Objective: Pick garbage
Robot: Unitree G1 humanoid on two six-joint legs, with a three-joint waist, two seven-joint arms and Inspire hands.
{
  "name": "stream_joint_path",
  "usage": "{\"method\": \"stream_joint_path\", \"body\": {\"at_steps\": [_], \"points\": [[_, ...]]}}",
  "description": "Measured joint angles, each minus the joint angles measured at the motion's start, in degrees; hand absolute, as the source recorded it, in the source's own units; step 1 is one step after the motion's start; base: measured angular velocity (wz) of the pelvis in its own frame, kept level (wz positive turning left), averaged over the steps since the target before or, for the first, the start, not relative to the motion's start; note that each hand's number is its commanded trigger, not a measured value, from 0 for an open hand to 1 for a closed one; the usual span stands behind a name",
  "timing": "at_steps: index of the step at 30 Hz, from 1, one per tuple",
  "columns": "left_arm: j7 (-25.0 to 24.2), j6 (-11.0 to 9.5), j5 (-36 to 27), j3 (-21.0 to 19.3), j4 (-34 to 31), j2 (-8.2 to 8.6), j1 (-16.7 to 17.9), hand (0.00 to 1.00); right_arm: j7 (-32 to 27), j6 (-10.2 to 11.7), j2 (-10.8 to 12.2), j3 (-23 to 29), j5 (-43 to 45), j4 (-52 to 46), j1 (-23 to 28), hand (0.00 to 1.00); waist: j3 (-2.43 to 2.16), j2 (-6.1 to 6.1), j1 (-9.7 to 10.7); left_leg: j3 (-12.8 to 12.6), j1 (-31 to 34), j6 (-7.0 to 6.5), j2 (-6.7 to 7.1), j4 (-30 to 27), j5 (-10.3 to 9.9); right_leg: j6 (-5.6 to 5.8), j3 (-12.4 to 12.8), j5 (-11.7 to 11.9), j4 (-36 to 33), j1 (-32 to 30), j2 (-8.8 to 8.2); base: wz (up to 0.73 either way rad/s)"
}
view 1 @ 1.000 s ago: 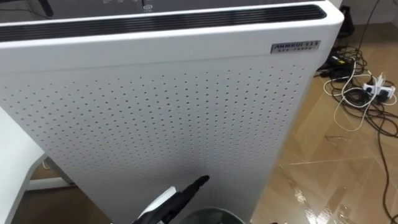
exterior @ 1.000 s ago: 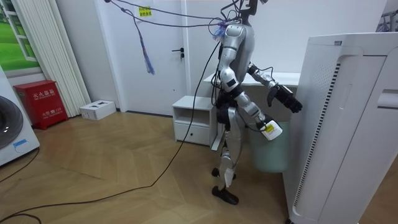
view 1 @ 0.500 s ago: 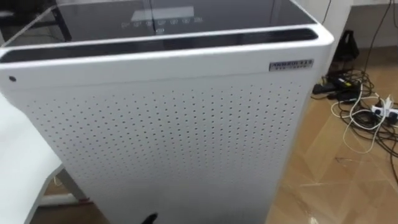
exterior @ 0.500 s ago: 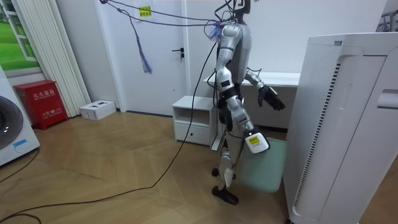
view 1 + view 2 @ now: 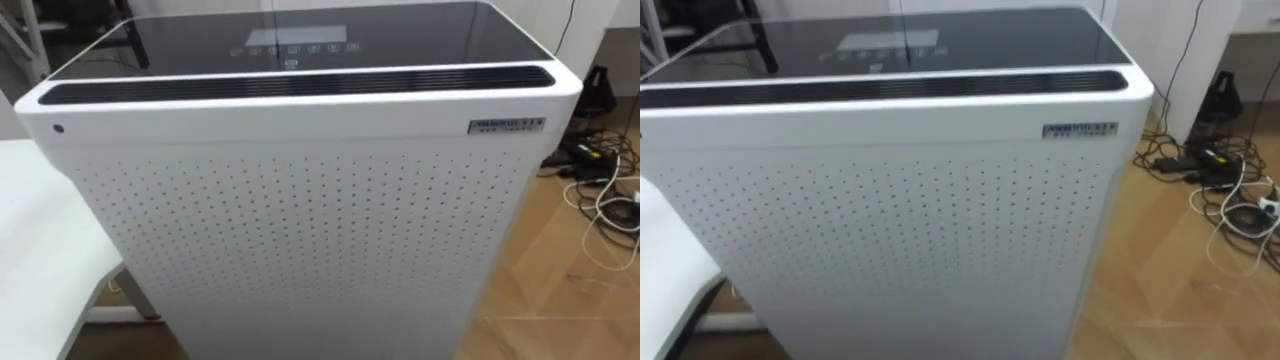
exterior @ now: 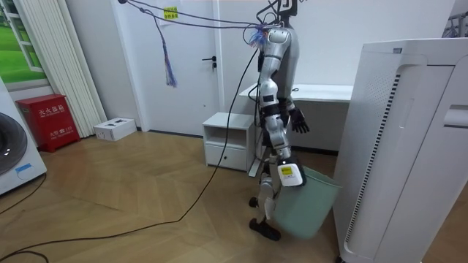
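Bin [image 6: 311,208], pale green, tilts low beside the robot's legs, its rim at the right hand [image 6: 289,174]; that hand grips it. The left hand [image 6: 298,121] is raised, fingers spread open, facing the tall white appliance [image 5: 300,230], with the white bench [image 6: 329,93] just behind.

nothing here can be read for certain: the purifier [image 5: 300,220] carries a small grey nameplate [image 5: 507,125] at the upper right of its dotted front and a row of pale control marks [image 5: 290,48] on its dark top, all too small to make out. across the room a yellow sign [image 6: 170,12] hangs high by the door [image 6: 191,73], a red box [image 6: 50,123] shows white lettering, the washer [image 6: 14,157] bears a blue sticker [image 6: 23,169], and the tag at the right hand [image 6: 287,174] has a yellow label, none of it legible.
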State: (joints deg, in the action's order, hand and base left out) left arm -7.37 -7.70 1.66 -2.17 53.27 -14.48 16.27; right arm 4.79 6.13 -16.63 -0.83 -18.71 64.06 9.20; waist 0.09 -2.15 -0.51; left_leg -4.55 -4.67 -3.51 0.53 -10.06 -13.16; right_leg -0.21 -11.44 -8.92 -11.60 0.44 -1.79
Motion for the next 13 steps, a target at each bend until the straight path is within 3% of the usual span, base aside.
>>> {"method": "stream_joint_path", "body": {"at_steps": [7,13], "points": [[2.53,2.46,0.15,-1.83,8.26,1.55,-1.70,0.00,-1.73,-1.10,3.25,3.04,-1.18,3.51,-0.12,1.00,-0.07,1.67,0.20,-0.08,-1.93,-0.02,0.03,0.78,-0.05,0.02,0.25,-0.09,0.39,1.44,0.46,0.00],[5.50,6.63,1.44,-2.76,11.14,3.90,-1.56,0.00,-1.73,-2.37,5.21,5.53,-2.68,5.04,-0.04,1.00,-0.05,2.31,0.34,0.10,-2.61,0.03,-0.12,0.75,-0.21,0.08,0.43,-0.04,0.98,2.84,0.73,0.01]]}}
